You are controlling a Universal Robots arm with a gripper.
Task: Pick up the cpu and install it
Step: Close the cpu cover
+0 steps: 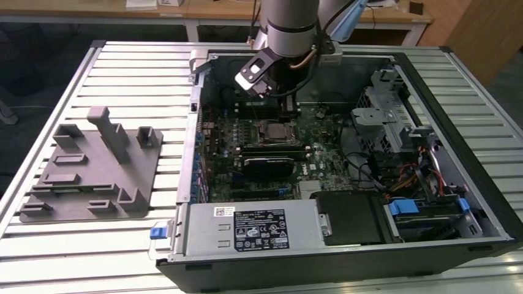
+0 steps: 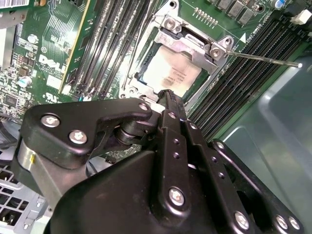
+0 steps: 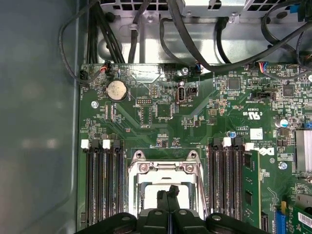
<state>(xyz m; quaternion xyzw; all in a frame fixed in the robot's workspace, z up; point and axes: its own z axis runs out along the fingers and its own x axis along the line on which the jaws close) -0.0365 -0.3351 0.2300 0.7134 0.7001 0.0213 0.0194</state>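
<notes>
The cpu (image 2: pixel 168 73) lies flat in the motherboard socket (image 2: pixel 192 41), its silver-grey top showing inside the metal socket frame. My gripper (image 2: pixel 168 93) hovers just above the chip's near edge, its two black fingers pressed together with nothing between them. In the first wrist view the gripper (image 3: pixel 169 191) points down at the pale cpu (image 3: pixel 158 197) within the socket frame (image 3: pixel 168 168). The exterior view shows the gripper (image 1: pixel 286 104) reaching into the open computer case over the socket (image 1: pixel 274 130).
A thin socket lever rod (image 2: pixel 263 59) sticks out sideways. Memory slots (image 3: pixel 102 180) flank the socket on both sides. The case holds black cables (image 3: pixel 146 34), a power supply (image 1: pixel 253 229) and a drive cage (image 1: pixel 392 122). A grey plastic fixture (image 1: pixel 90 165) sits on the slatted table at the exterior view's left.
</notes>
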